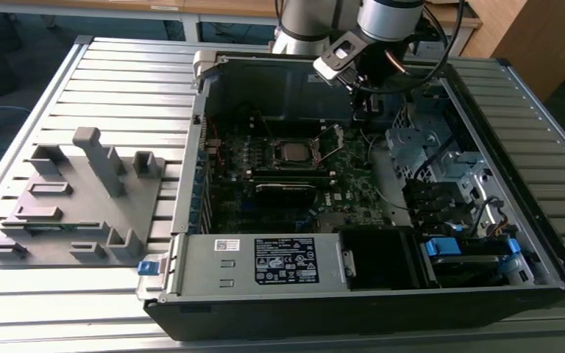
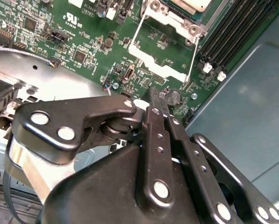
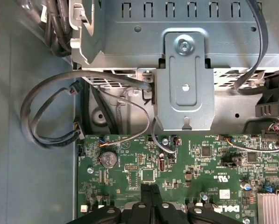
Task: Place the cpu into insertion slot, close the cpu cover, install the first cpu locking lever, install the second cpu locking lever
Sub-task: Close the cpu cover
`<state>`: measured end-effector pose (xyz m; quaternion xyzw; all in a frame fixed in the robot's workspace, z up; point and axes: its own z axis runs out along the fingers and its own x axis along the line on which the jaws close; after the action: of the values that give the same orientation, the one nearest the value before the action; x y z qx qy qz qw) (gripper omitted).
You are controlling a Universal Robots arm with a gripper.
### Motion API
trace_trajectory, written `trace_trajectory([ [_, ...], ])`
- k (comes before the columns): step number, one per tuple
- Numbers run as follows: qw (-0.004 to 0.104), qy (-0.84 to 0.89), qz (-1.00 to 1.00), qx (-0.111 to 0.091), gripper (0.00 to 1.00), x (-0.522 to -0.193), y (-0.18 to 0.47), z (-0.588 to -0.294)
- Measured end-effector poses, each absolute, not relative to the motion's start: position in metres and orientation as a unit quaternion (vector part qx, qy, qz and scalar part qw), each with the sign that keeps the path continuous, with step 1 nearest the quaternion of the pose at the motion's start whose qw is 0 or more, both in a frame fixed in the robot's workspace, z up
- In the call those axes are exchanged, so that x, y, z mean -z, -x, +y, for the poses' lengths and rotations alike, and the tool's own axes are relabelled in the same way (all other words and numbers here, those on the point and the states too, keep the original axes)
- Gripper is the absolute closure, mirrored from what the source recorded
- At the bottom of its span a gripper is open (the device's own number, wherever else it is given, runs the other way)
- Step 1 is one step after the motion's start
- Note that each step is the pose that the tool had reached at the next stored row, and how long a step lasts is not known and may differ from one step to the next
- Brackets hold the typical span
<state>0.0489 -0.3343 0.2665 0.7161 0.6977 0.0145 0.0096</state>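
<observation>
The gripper (image 1: 369,109) hangs from the arm inside an open computer case (image 1: 263,88), its fingers pressed together with nothing that we can see between them.

In the exterior view, the gripper is near the insertion slot (image 1: 274,151), toward the exterior view's right and farther back, not touching it. The cpu (image 1: 290,152) lies flat in the slot, its dull silvery top facing up. The cpu cover is raised at the slot's edge on the exterior view's right.

The second wrist view shows what the exterior view does not. The cpu cover (image 2: 169,71) is swung away from the slot, with green circuit board (image 2: 88,42) showing through its square window. The gripper's tips (image 2: 153,95) are close to the cover's free edge, just beside a round coin battery (image 2: 173,97). We cannot tell whether they touch the cover. A corner of the cpu (image 2: 195,3) sits in the slot beyond the cover's hinge.

The first wrist view adds the thin seam between the closed fingers (image 3: 146,200), which hang above the board. Past them are a metal drive cage (image 3: 183,84) and looped grey cables (image 3: 50,116).

We judge the cpu light, rigid and fragile, with a smooth top, and best held by its edges. The cover looks like thin stiff metal that pivots on its hinge, best pushed at its free edge.
</observation>
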Motion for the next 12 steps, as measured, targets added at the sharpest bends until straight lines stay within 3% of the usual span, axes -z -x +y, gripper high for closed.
trace_trajectory([
  [12, 0.004, -0.716, 0.698, -0.008, 0.9, -0.2592, -0.0511, -0.3343],
])
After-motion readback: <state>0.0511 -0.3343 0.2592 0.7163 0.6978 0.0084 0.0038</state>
